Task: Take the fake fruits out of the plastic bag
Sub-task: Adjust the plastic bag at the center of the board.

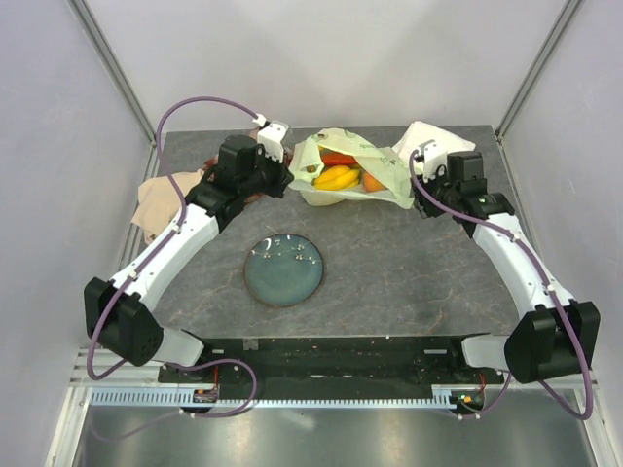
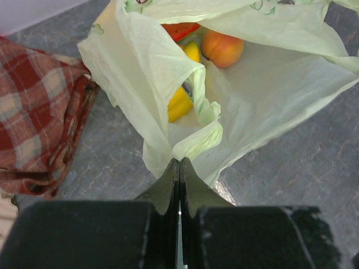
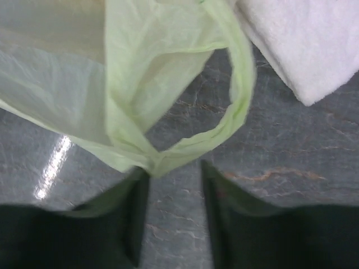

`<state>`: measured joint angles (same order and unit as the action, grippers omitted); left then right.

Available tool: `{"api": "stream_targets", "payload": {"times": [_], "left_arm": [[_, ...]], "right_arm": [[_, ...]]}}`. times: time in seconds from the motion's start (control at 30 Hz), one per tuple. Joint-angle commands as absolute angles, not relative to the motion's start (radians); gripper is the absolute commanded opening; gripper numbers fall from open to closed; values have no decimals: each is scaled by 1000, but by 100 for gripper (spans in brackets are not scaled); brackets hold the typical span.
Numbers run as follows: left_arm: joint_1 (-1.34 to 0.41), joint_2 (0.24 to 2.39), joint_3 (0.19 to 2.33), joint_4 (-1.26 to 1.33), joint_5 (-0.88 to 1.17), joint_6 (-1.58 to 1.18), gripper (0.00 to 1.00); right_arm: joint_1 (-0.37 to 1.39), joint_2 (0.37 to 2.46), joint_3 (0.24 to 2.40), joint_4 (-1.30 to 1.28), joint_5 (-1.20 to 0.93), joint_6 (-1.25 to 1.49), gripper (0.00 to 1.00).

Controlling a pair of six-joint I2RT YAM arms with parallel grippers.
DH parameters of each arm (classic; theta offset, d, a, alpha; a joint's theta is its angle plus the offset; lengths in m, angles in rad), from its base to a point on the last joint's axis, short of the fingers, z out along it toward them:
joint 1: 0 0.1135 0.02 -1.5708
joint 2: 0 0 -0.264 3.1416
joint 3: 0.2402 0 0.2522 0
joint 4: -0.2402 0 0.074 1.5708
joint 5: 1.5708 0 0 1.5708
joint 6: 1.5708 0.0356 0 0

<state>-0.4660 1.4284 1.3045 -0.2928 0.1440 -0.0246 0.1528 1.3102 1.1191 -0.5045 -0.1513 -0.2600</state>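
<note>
The pale yellow-green plastic bag (image 1: 384,165) lies open at the back of the table. Inside it I see a yellow banana bunch (image 1: 337,178), a red watermelon slice (image 1: 338,158) and an orange-pink peach (image 1: 372,181). My left gripper (image 2: 179,162) is shut on the bag's left handle loop (image 2: 196,140); the peach (image 2: 222,47) and yellow fruit (image 2: 180,103) show beyond it. My right gripper (image 3: 174,168) is open, with the bag's right handle loop (image 3: 235,95) lying just at its left fingertip (image 3: 134,185), not gripped.
A red checked cloth (image 2: 39,112) lies left of the bag. A white folded towel (image 3: 303,45) lies right of it. A blue-grey plate (image 1: 283,269) sits in the middle of the table. A beige cloth (image 1: 159,204) lies at the left edge.
</note>
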Motion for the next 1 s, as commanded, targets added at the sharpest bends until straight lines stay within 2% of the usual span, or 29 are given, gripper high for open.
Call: {"api": "stream_targets", "payload": {"times": [0.0,0.03,0.13,0.2,0.3,0.33,0.4,0.43,0.5,0.6,0.7,0.73,0.83,0.97], "left_arm": [[-457,1356,1224,-304,190,-72,10],[-459,1353,1212,-304,196,-80,23],[-457,1338,1184,-311,195,-104,37],[-456,1327,1184,-319,189,-115,39],[-457,1319,1180,-319,196,-107,32],[-457,1318,1174,-316,192,-109,23],[-451,1315,1161,-313,192,-115,13],[-451,1309,1157,-310,193,-115,2],[-445,1299,1141,-307,196,-115,2],[-437,1289,1156,-310,207,-117,2],[-426,1275,1239,-307,239,-112,38],[-428,1278,1259,-292,244,-112,61],[-426,1339,1350,-278,327,-107,77],[-437,1463,1462,-235,367,-106,81]], "right_arm": [[147,1247,1230,-549,-213,-281,63],[149,1256,1329,-558,-251,-270,72],[175,1308,1508,-589,-376,-224,74],[225,1348,1572,-606,-393,-216,73],[282,1397,1556,-575,-396,-215,63],[293,1434,1548,-557,-397,-215,62],[321,1485,1568,-505,-396,-204,61],[328,1515,1580,-488,-393,-187,60],[356,1613,1618,-447,-382,-184,54],[377,1730,1727,-419,-354,-140,53],[385,1764,1831,-417,-342,-106,54],[388,1760,1848,-419,-325,-104,56],[393,1726,1885,-419,-270,-63,61],[397,1669,1852,-416,-273,-43,63]]}}
